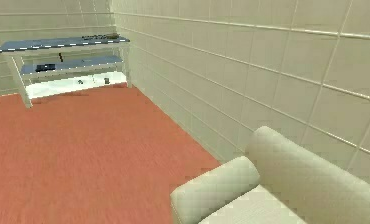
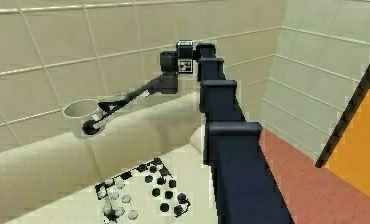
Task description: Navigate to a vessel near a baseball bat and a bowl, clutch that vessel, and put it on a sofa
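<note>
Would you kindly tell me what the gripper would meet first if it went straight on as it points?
The white vessel at the far end of the gripper comes first; whether they touch is unclear. Beyond it, toward the arm side view's lower left, probably the cream sofa; depth is uncertain.

A white shelving unit [image 1: 63,44] stands on the red floor [image 1: 93,150] against the tiled wall [image 1: 243,60].

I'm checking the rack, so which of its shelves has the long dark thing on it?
The top shelf: a long dark thing lies toward its right end; the two lower shelves hold just small items.
</note>
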